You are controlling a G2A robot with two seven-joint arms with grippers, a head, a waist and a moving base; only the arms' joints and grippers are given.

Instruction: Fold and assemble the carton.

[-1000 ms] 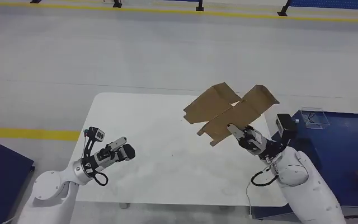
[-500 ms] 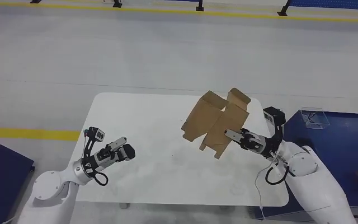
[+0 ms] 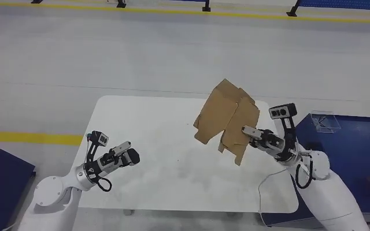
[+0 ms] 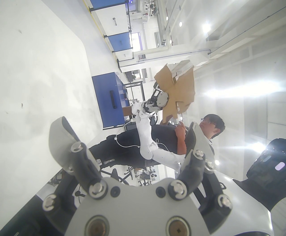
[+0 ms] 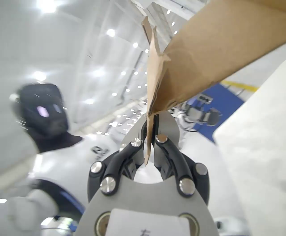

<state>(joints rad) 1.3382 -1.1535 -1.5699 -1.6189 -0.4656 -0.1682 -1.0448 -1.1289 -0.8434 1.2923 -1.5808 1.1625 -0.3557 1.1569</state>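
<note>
Right gripper (image 3: 248,130) clamps carton (image 3: 224,112) — swung round since; left gripper (image 3: 124,151) agape, unmoved.

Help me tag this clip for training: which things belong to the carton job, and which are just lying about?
Job: carton; right gripper, shut on its edge; left gripper, open and away from it; table.
Lying about: blue cabinet; clear container.

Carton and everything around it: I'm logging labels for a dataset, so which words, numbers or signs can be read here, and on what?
On the carton: no print on the faces shown.
On the white label at the base of the right pincer: a mark cut off by the picture's edge, unreadable.
On the white panel in the left wrist view: a mark too small to read.
</note>
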